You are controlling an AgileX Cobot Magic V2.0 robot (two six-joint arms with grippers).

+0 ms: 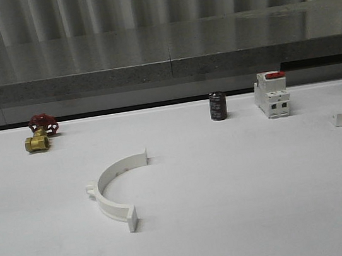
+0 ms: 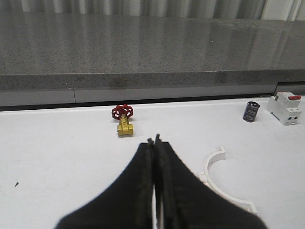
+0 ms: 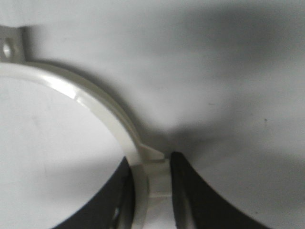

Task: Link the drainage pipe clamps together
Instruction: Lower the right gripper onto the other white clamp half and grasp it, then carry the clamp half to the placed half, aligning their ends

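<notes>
Clamps: two half-rings; one (image 1: 117, 186) free on table (image 1: 246, 206), one (image 3: 102, 112) gripped in right jaws; left jaws clenched, empty.

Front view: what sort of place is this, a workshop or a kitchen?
Probably a lab test bench: a bare white table bearing hardware samples, a brass valve, a breaker and a pipe clamp half.

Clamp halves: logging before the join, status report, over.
Right gripper shut on one clamp half. Left gripper shut, empty. Other clamp half flat on table, nothing around it.
</notes>
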